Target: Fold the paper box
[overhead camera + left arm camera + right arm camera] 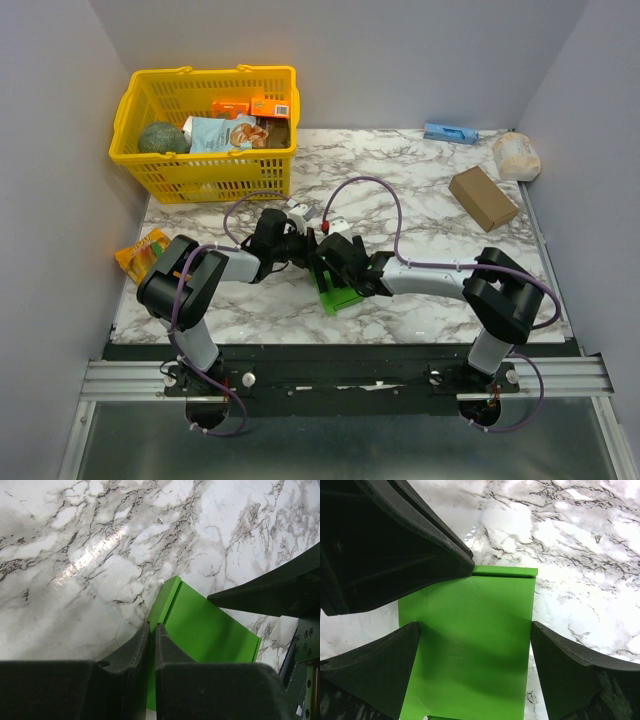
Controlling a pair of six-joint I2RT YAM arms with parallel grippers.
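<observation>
1. Right gripper (475, 629): jaws spread wide, one on each side of the paper box (470, 670), whose long axis runs up the frame.
2. Left gripper (151, 629): jaws pinched shut on the card's edge, lower centre.
3. Paper box: bright green, plain, with a narrow creased flap at the far end. It sits mid-frame on the marble table (380, 150).

The table (430, 170) has a white marble surface with grey veins. Plain pale grey walls (350, 50) stand along its far, left and right edges. A soft glare (82, 560) lies on it.
</observation>
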